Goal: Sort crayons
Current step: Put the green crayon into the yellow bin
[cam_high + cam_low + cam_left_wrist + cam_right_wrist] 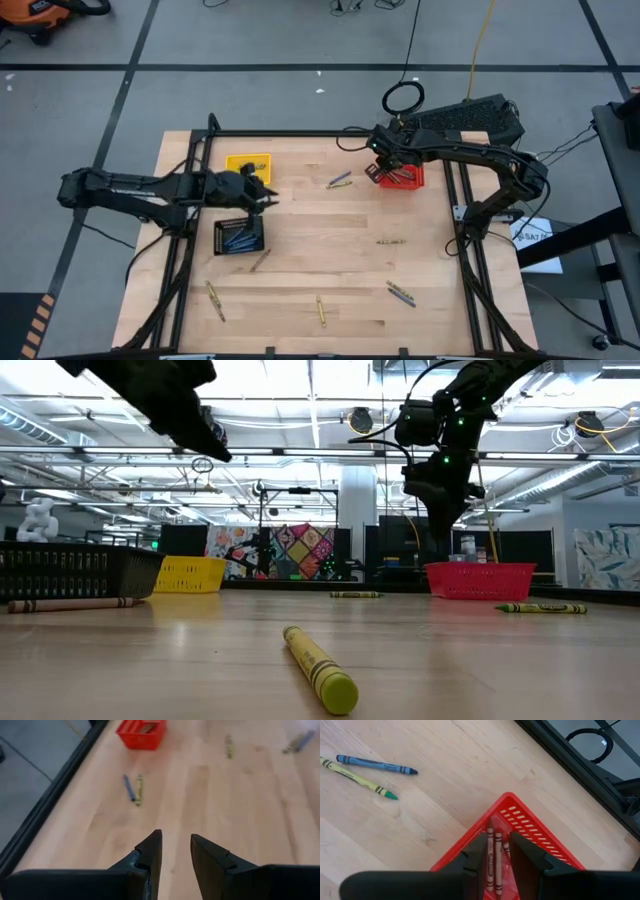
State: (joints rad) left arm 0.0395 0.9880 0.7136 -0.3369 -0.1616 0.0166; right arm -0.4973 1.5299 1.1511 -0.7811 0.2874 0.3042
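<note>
Right gripper (497,852) hangs over the red basket (540,840), its fingers slightly parted and empty above the brown-red crayons already lying inside. Left gripper (176,851), fingers parted and empty, hovers between the yellow basket (248,165) and the black basket (239,237), which holds blue crayons. Unsorted crayons remain scattered on the wooden table (330,260), among them a blue and yellow-green pair (365,772) near the red basket.
</note>
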